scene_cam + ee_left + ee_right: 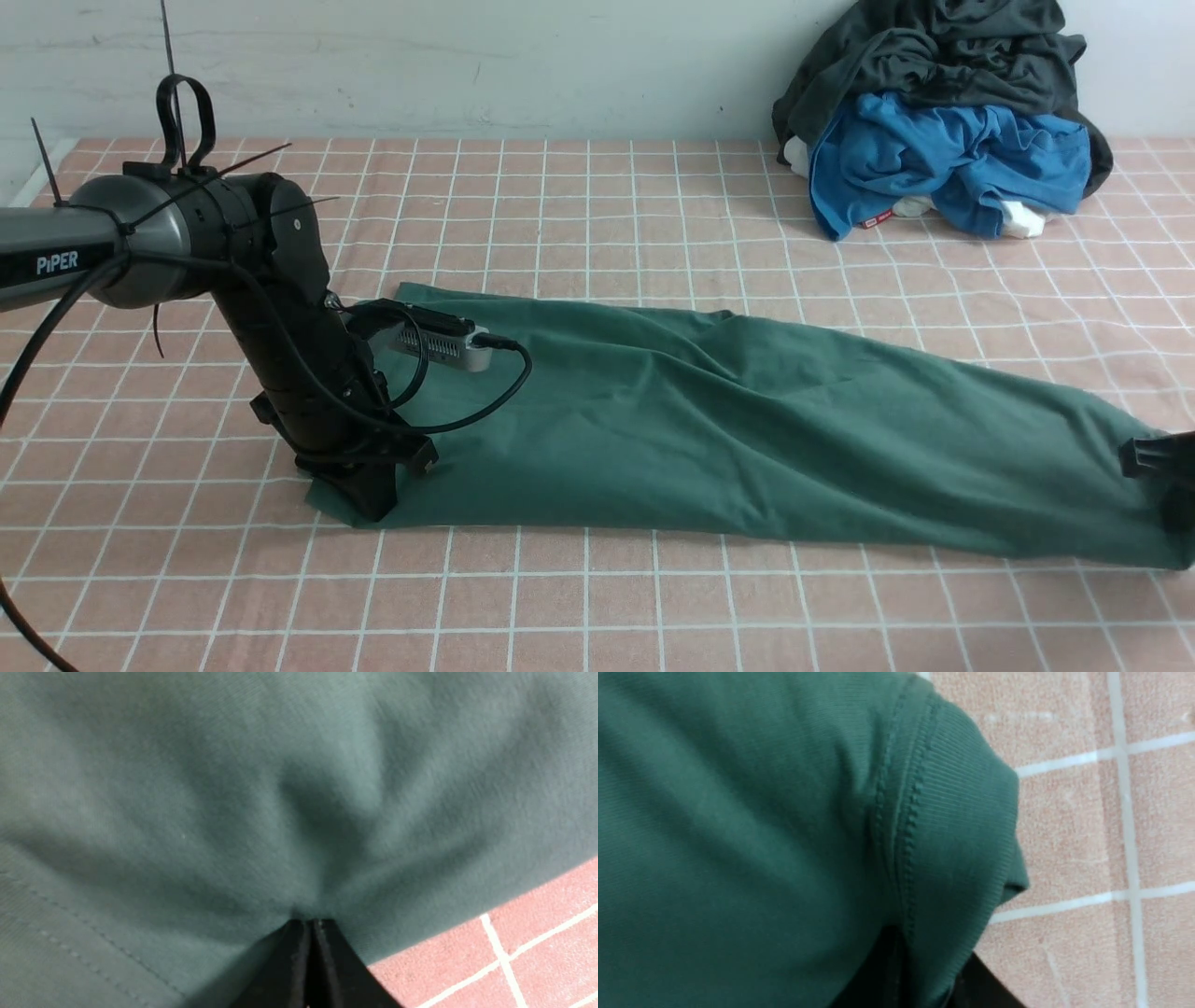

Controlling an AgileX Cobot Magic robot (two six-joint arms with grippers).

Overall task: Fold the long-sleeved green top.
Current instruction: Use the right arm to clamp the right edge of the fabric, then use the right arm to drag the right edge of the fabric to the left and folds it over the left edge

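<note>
The green long-sleeved top [728, 429] lies stretched in a long, loosely creased band across the table, from left to right. My left gripper [369, 495] stands on its near left corner. In the left wrist view the jaws [310, 924] are shut empty against the cloth [233, 812], which puckers toward them. My right gripper [1162, 471] shows only partly at the right edge, at the top's right end. In the right wrist view a ribbed band [957, 826] of the top runs down between the two dark fingers [990, 984], so the right gripper [924, 970] is shut on it.
A heap of clothes sits at the back right against the wall: a dark grey garment [943, 65] over a bright blue one [943, 163]. The pink checked tablecloth [597, 607] covers the table. The left arm's cable [495, 392] loops over the top.
</note>
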